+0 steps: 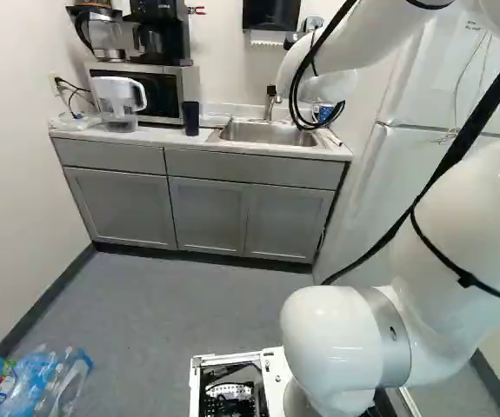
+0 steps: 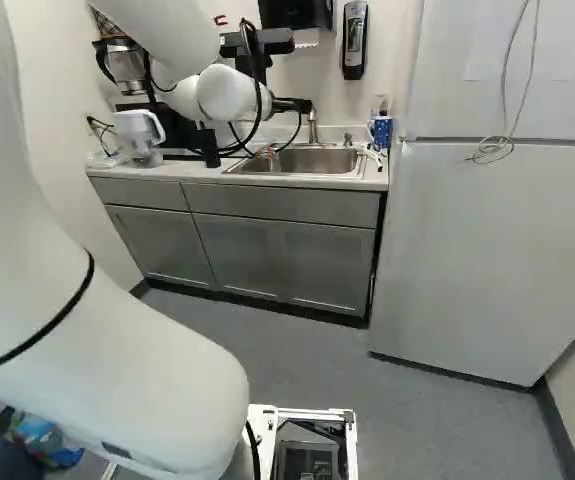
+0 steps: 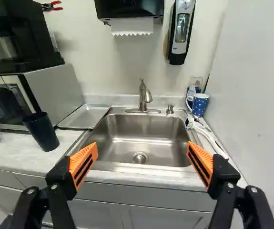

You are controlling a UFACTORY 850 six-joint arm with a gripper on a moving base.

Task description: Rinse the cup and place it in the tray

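Note:
At the counter, my gripper [image 2: 270, 151] reaches toward the sink, partly hidden by its cables in the right base view. In the wrist view the gripper [image 3: 142, 148] has its two orange-padded fingers spread wide, nothing between them, with the sink basin [image 3: 144, 135] ahead. A black cup [image 3: 42, 132] stands on the counter to the left of the sink; it also shows as the dark cup [image 1: 191, 118] in the left base view. Behind it, a shallow metal tray [image 3: 85, 116] lies between microwave and sink. A blue dotted mug [image 3: 200, 105] stands at the sink's back right corner.
The faucet [image 3: 144, 95] rises behind the basin. A white-handled brush [image 3: 208, 133] lies along the sink's right edge. The microwave [image 1: 164, 90] carries coffee machines, beside a clear pitcher [image 1: 119, 102]. A fridge [image 2: 487, 240] stands to the right; bottles in plastic [image 1: 41, 382] lie on the floor.

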